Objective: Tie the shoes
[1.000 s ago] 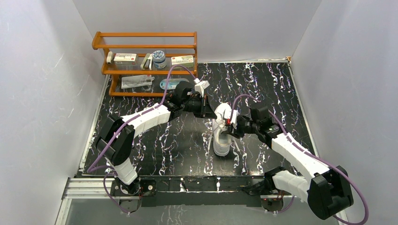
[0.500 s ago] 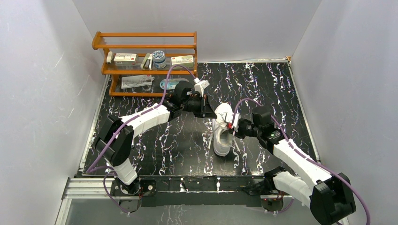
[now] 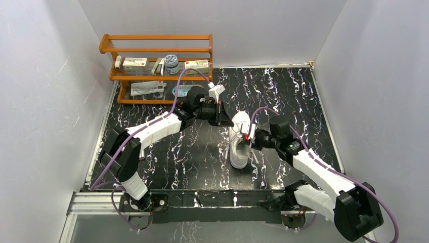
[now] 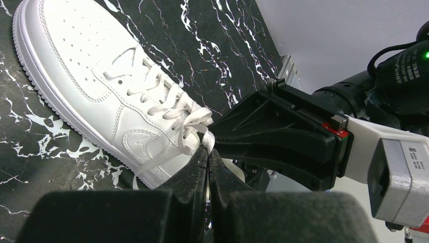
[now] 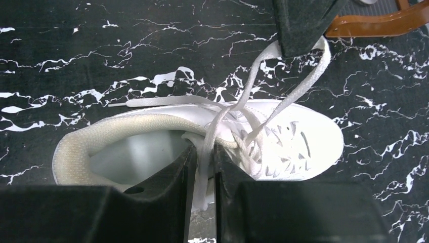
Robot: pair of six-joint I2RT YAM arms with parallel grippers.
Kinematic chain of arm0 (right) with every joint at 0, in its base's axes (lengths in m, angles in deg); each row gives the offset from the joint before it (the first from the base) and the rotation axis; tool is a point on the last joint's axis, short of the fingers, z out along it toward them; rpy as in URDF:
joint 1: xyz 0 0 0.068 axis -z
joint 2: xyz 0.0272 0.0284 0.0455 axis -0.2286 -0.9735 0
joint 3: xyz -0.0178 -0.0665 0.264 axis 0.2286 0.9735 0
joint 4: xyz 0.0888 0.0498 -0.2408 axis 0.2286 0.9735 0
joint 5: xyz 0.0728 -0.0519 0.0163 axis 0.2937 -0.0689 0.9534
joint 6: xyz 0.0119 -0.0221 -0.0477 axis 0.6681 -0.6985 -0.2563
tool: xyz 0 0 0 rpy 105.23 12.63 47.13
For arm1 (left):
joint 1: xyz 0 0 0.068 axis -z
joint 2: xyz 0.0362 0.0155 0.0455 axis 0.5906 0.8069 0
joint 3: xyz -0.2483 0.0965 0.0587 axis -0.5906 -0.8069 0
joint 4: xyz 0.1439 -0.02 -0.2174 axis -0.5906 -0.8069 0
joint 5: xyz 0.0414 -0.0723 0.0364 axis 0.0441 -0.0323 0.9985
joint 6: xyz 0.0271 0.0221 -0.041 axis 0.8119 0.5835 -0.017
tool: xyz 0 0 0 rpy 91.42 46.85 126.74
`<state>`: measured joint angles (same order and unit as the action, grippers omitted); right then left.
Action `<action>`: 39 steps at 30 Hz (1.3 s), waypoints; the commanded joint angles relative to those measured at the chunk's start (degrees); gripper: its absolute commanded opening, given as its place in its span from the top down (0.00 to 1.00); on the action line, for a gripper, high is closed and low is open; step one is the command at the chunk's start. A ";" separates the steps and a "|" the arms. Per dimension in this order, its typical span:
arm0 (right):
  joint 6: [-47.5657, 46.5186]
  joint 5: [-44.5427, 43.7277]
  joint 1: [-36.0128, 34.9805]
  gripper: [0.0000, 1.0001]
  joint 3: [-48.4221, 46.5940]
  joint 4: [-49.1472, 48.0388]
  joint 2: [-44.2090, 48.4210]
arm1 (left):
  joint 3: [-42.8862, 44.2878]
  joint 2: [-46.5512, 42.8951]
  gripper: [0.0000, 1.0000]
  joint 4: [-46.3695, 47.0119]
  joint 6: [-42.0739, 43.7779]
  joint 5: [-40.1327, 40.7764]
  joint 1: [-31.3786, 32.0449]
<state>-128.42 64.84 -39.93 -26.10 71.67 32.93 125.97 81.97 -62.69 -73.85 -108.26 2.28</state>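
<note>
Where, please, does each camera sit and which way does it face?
Top external: above and behind the robot, looking down at the table, sneaker and rack; left arm and right arm show.
Left wrist: looks along the left gripper at the sneaker's side; the right gripper shows too.
Right wrist: looks down past its own fingers into the sneaker's opening.
Both wrist views share the sneaker and the lace at each gripper.

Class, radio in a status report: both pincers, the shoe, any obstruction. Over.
Left pincer shut on lace. Right pincer still closing on lace. Sneaker upright, untied. No obstruction seen.
</note>
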 commanded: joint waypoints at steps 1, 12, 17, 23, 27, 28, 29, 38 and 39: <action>1.62 -1.23 -0.43 0.79 -1.26 2.53 -1.11 | 2.18 -3.96 1.00 -0.09 0.26 -0.49 0.27; 33.36 -7.65 -0.47 1.00 -20.59 26.21 -8.46 | 2.10 -5.38 1.00 -2.79 1.79 -0.65 0.26; 50.49 -8.06 -0.55 1.00 -21.17 24.20 -7.46 | 0.25 -6.51 1.00 -2.62 0.91 -1.65 0.21; 59.26 -19.19 -0.54 1.00 -24.60 32.53 -9.92 | -1.63 -7.97 1.00 -2.63 0.24 -2.36 0.24; 58.31 -19.07 -0.53 0.94 -24.27 33.26 -11.54 | -1.77 -8.42 1.00 -2.54 0.12 -2.94 0.43; 57.40 -17.91 -0.54 0.88 -24.21 33.07 -12.21 | -1.80 -8.46 1.00 -2.53 0.12 -2.92 0.45; 56.81 -16.91 -0.55 0.84 -23.69 32.02 -12.45 | -1.74 -8.39 1.00 -2.54 0.12 -3.04 0.46; 53.11 -14.02 1.52 0.45 -20.16 26.66 -10.14 | 0.41 -6.79 1.00 -4.06 1.66 -2.97 0.41; 53.07 -12.91 1.96 0.44 -19.01 26.02 -9.40 | 0.68 -6.70 1.00 -4.19 1.88 -3.03 0.45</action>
<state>-74.01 48.77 -39.78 -47.04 101.05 20.85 124.55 76.95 -65.40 -73.11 -109.62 2.54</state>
